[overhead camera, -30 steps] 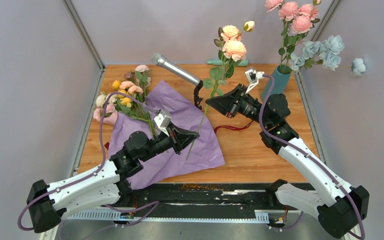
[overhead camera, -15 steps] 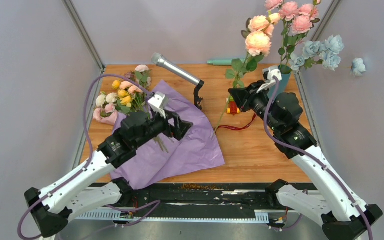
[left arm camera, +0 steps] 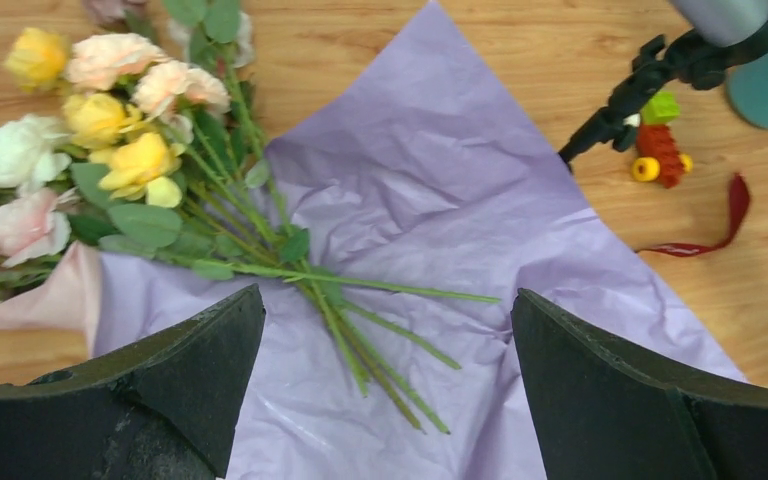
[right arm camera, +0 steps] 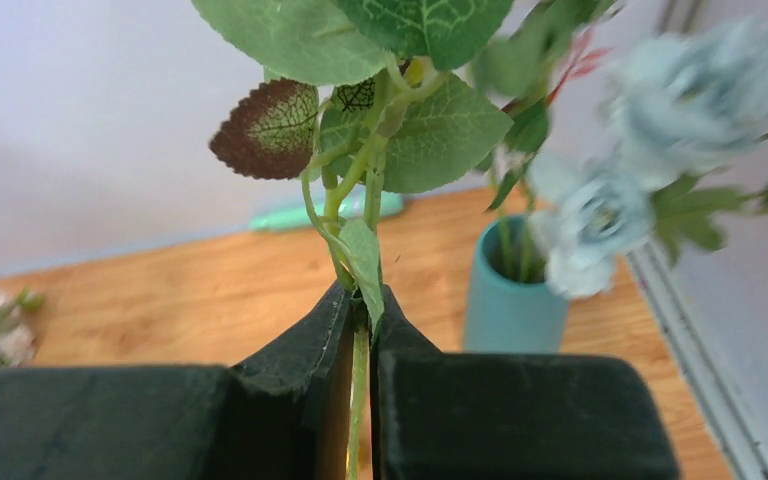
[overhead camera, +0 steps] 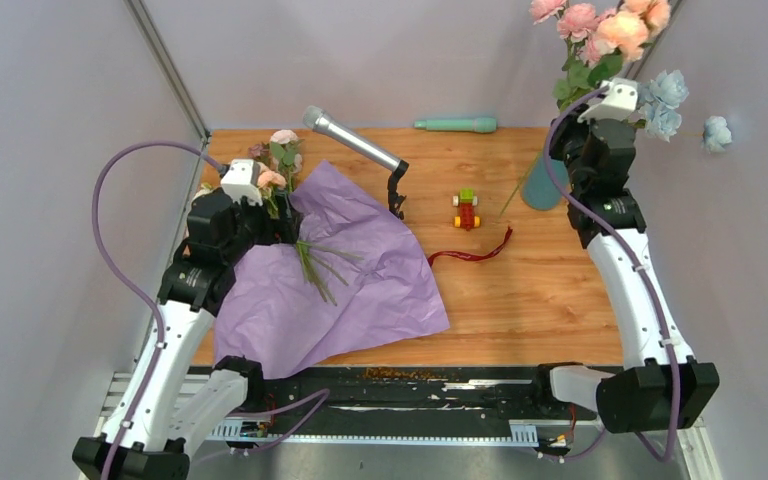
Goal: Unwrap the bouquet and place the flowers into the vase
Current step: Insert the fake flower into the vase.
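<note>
At the far right corner of the table (overhead camera: 540, 300), your right gripper (right arm camera: 360, 335) is pinched shut on a thin green stem (right arm camera: 360, 400) of the flowers (overhead camera: 628, 28). It holds the stem upright and high, apparently so the tail can be steered into the vase (right arm camera: 515, 300) just beside it. In the overhead view that tail slants down on the vase's left side, so I judge it needs more lift before it clears the rim. Room there is tight: the pale blue blooms (overhead camera: 660, 100) and pink roses crowd the mouth, and the right wall stands close behind.

By the left edge, your left gripper (left arm camera: 385, 300) hangs with its jaws spread wide and empty above what remains of the bouquet (left arm camera: 130, 170). The heads lie toward the far left corner and the stems fan out across the opened lilac paper (left arm camera: 440, 200), easy to straddle. Mind the microphone (overhead camera: 345, 138) on its stand at the paper's far corner. The toy car (overhead camera: 467, 208) and ribbon (overhead camera: 475, 252) lie mid-table on the way to the vase, so carry high
</note>
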### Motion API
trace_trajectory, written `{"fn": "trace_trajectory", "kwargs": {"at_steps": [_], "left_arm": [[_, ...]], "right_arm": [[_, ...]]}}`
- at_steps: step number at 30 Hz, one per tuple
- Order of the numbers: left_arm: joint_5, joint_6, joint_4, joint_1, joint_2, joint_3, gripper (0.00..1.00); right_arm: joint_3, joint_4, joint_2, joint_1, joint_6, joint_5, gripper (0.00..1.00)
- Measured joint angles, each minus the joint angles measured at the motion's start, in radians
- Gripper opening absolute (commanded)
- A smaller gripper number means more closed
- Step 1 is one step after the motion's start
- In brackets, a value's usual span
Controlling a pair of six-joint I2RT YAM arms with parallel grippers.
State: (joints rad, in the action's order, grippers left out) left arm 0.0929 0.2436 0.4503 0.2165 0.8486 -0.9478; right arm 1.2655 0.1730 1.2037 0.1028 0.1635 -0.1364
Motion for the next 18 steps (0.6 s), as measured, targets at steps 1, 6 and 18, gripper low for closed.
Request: {"fn": "trace_trajectory", "kwargs": {"at_steps": [1,6,18], "left_arm": [[-0.023,-0.011,0.000,0.000,-0.016,0.012,1.00],[-0.116,-0.042,0.001,-0.001,-0.075,0.078,1.00],[-0.173,-0.068,-0.001,-0.002,-0.081,0.155,1.00]], "right_arm": [[0.014,-0.019,0.012,-0.024,0.000,-0.001,0.00],[0.097,-0.121,0.056,-0.095,-0.029,-0.009,0.00],[0.239,-0.312,0.178,-0.152,-0.251,-0.074,0.00]]}}
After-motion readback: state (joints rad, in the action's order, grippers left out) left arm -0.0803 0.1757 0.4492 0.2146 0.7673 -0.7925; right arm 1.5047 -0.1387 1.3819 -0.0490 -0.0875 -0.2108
